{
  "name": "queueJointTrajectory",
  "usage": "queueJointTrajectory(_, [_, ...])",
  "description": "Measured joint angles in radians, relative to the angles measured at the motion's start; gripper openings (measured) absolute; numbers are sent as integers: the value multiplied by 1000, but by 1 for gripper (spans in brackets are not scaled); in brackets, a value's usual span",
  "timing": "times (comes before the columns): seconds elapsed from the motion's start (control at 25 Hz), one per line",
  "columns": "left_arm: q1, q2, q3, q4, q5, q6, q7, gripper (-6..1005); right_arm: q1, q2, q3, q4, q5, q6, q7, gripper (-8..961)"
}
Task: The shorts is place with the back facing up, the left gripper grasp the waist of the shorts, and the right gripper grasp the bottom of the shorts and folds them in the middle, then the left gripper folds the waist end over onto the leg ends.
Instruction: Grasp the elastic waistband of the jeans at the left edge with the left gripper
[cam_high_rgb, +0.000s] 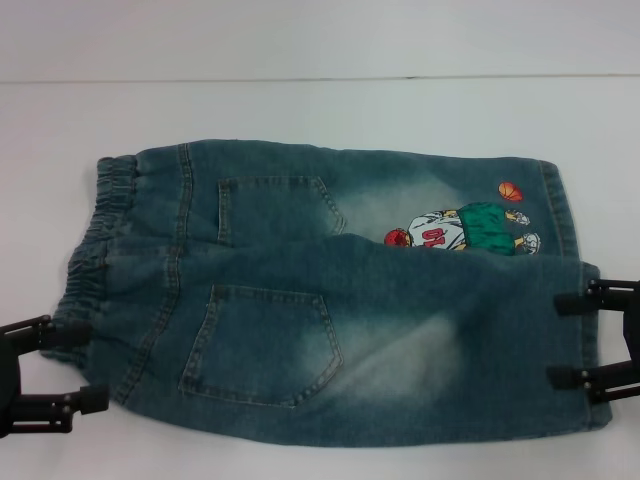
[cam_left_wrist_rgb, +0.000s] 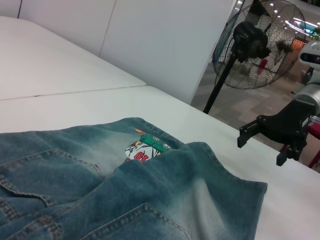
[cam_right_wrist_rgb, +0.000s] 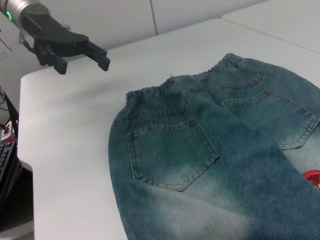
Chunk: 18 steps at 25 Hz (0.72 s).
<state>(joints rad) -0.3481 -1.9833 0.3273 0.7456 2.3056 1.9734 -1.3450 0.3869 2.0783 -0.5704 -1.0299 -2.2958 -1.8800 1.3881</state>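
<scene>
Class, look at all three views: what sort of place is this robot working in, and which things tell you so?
Probably a lab or demo area in a large indoor hall: a plain white table, a big standing fan beside open floor, and denim shorts laid out between two open robot grippers.

Left gripper (cam_right_wrist_rgb: 82, 56): matte black claw, 2 blocky fingers with squared tips, angular body; silver-white cylindrical wrist segment, green light. Right gripper (cam_left_wrist_rgb: 262, 144): black, 2 angular fingers, boxy black body, silver-grey round wrist housing behind; red part beside it.

Red "10" on shorts (cam_high_rgb: 330, 290) print
</scene>
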Motion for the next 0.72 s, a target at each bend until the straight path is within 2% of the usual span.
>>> queueJointTrajectory(0.44, [-3, -2, -1, 3, 0, -41, -25, 930, 7, -1, -11, 1, -24, 0, 4, 940])
queueJointTrajectory(0.72, [3, -39, 15, 128, 51, -234, -153, 918, 9, 0, -11, 1, -25, 1, 7, 938])
